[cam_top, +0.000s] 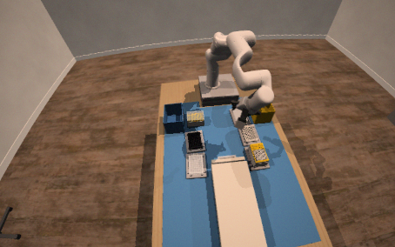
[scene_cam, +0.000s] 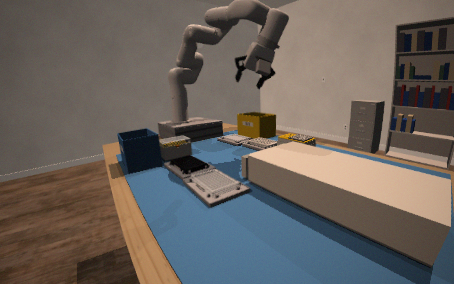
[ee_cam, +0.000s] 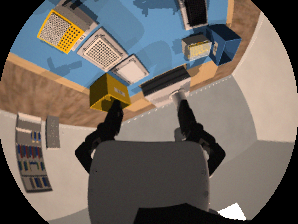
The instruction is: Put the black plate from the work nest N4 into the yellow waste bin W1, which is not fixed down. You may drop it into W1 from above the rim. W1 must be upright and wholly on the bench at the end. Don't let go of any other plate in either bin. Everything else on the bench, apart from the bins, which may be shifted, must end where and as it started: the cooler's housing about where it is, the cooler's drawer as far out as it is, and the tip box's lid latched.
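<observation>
The black plate [cam_top: 195,140] lies in its grey nest on the left side of the blue mat; it also shows in the exterior view [scene_cam: 190,163] and in the wrist view [ee_cam: 194,7]. The yellow bin W1 [cam_top: 264,114] stands upright at the back right of the bench, also in the exterior view [scene_cam: 256,124] and the wrist view [ee_cam: 108,91]. My gripper [scene_cam: 253,75] hangs high above the bench, close to the yellow bin and far from the black plate. Its fingers are wide open with nothing between them.
A blue bin [cam_top: 173,117] and a tip box [cam_top: 195,116] stand at the back left. A white plate [cam_top: 196,163] lies in front of the black one. Another white plate [cam_top: 249,134] and a yellow plate [cam_top: 257,153] lie on the right. The long beige cooler [cam_top: 237,200] fills the front middle.
</observation>
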